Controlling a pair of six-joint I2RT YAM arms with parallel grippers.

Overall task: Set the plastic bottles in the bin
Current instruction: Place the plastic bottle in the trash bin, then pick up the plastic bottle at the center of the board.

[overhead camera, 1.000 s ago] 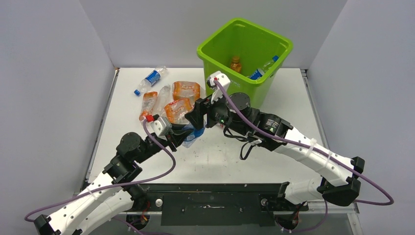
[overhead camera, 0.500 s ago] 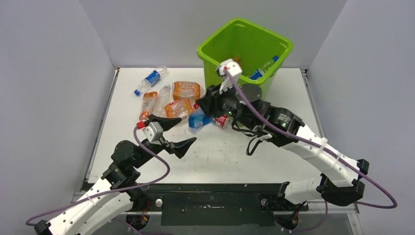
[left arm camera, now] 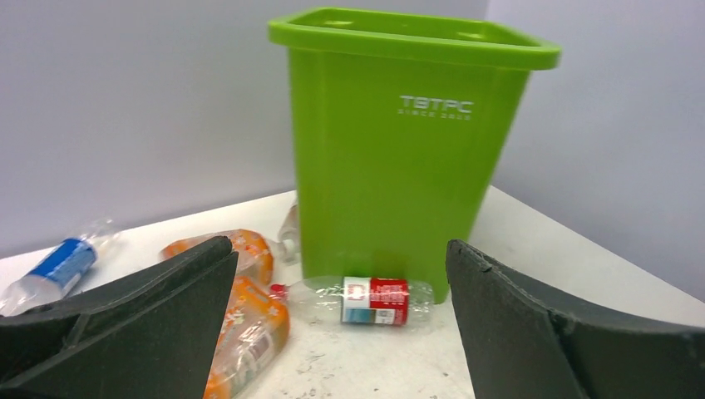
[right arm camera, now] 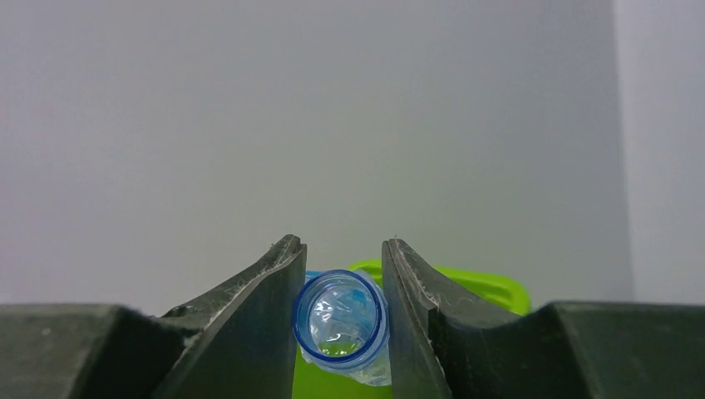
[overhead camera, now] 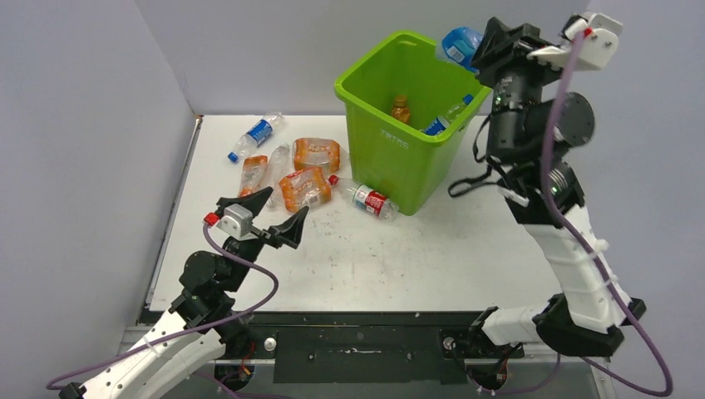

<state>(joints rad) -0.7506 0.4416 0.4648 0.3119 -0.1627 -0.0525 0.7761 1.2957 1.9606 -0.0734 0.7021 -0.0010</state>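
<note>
The lime-green bin stands at the back of the table and fills the left wrist view. My right gripper is raised above the bin's far right rim, shut on a crushed blue bottle by its open neck. My left gripper hangs open and empty near the table's left front. A red-label bottle lies against the bin's foot, ahead of the left fingers. Orange bottles and a blue-label bottle lie at the left. Two bottles rest inside the bin.
Grey walls enclose the white table on the left, back and right. The bin sits close to the back wall. The arm bases and a black rail run along the near edge.
My right arm has swung up from the table with the blue bottle to above the bin's rim. My left gripper let go, opened wide and moved a little to the left.
</note>
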